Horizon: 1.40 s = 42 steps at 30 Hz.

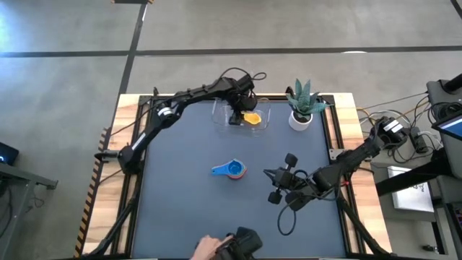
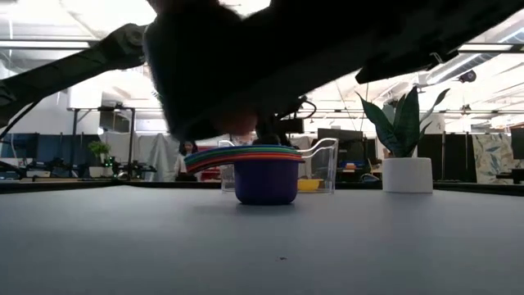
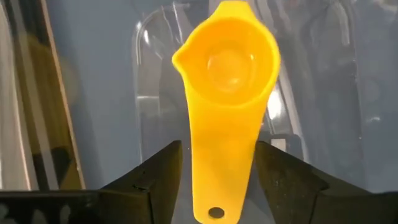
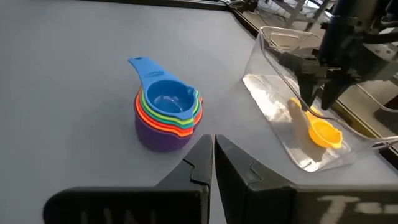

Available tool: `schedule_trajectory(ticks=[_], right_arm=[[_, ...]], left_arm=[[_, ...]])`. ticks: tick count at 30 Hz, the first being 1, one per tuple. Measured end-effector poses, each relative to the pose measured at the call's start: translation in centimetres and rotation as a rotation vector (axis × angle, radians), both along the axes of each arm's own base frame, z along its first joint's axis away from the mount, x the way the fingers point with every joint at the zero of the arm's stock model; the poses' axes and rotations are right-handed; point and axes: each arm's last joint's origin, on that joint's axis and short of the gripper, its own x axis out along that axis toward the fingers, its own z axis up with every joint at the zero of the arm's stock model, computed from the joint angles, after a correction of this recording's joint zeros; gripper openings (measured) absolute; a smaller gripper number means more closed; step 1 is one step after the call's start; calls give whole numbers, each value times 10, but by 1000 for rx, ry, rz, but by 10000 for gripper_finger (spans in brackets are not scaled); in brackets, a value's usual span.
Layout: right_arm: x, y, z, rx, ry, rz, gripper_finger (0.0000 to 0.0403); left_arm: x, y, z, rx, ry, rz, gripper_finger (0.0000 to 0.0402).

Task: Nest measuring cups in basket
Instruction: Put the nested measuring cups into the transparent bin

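The yellow measuring cup lies on the floor of the clear basket near the table's far edge. My left gripper reaches down into the basket, open, with one finger on each side of the cup's handle. The other cups sit nested in a stack at mid-table, the purple one at the bottom on the table and the blue one on top. My right gripper is shut and hovers to the right of the stack, pointing at it. My left gripper stands astride the yellow cup's handle, coming from above into the basket. Its fingers are spread, and I cannot tell whether either one touches the handle. The cup rests on the basket floor.
A white pot with a spiky green plant stands just right of the basket. At the table's near edge a person's hand holds a dark object, which blocks much of the low view. Bare grey table surrounds the stack.
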Motion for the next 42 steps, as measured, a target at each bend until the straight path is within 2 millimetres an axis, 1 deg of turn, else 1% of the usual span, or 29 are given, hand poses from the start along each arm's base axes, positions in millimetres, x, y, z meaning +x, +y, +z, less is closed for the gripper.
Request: schedule_trajectory(ticks=[4,13,16,19,22,24,28,32,35,38,42], right_arm=[[0,0,-1,-1,1,0,9],[0,0,0,-1,1,0,9],[0,0,0,-1,0,0,9],[0,0,0,-1,0,0,9],[0,0,0,-1,0,0,9],[0,0,0,-1,0,0,9],[0,0,0,0,-1,0,9],[0,0,0,2,-3,0,9],[1,0,0,4,-7,-1,9],[1,0,0,4,-7,0,9],[1,0,1,4,-7,0,9]], left_arm=[[-3,3,-2,-4,11,4,203],[-8,8,-5,9,34,-23,273],[-11,9,-9,0,45,-38,283],[-15,9,-10,-19,74,-44,283],[-19,7,-15,-30,120,-63,271],[-22,5,-17,-40,148,-70,256],[-24,3,-17,-47,180,-69,214],[-22,-1,-16,-57,186,-55,165],[-20,-5,-16,-70,189,-39,136],[-18,-9,-16,-87,183,-33,121],[-17,-9,-16,-97,165,-12,120]])
